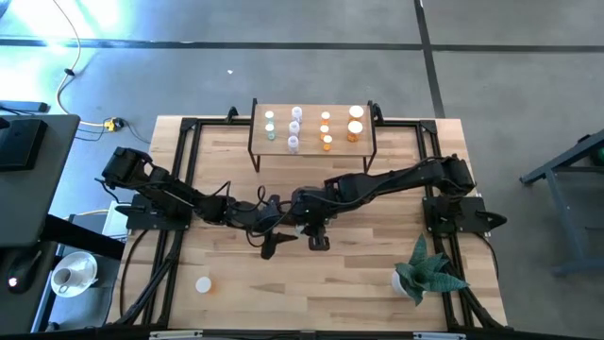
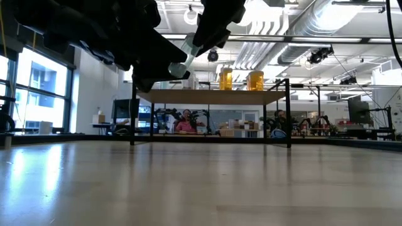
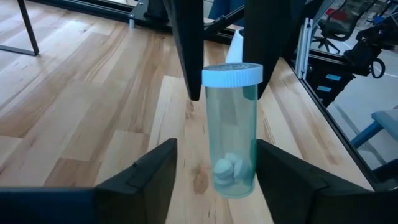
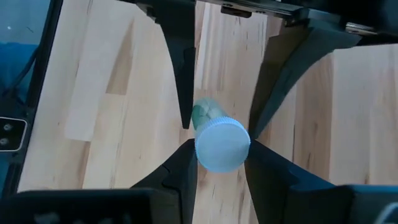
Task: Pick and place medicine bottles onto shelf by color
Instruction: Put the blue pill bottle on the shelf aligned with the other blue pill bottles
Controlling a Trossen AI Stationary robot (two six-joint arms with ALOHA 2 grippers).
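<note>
A pale green medicine bottle [image 3: 231,143] with a white cap hangs above the middle of the table, a few tablets in its bottom. My right gripper [image 4: 222,148] is shut on it from above. My left gripper [image 3: 216,148] stands open at the bottle's lower body, one finger on each side, with a gap showing on one side. The two grippers meet at the table's centre [image 1: 288,210]. The shelf [image 1: 310,109] stands at the far edge on black legs. It carries several bottles: pale ones [image 1: 294,127] on its left half, orange ones [image 1: 354,127] on its right. My right gripper pinches the bottle's white cap [image 4: 214,140] between its two fingers, one on each side of the cap. The fingers come from above, slanting down. The bottle hangs below them, cap up and a little tilted [image 2: 182,58], clear of the table.
A small white round thing [image 1: 203,283] lies near the table's front left. A potted plant [image 1: 427,272] stands at the front right. A white cup [image 1: 71,276] sits off the table to the left. Black frame rails [image 1: 184,170] run along both sides.
</note>
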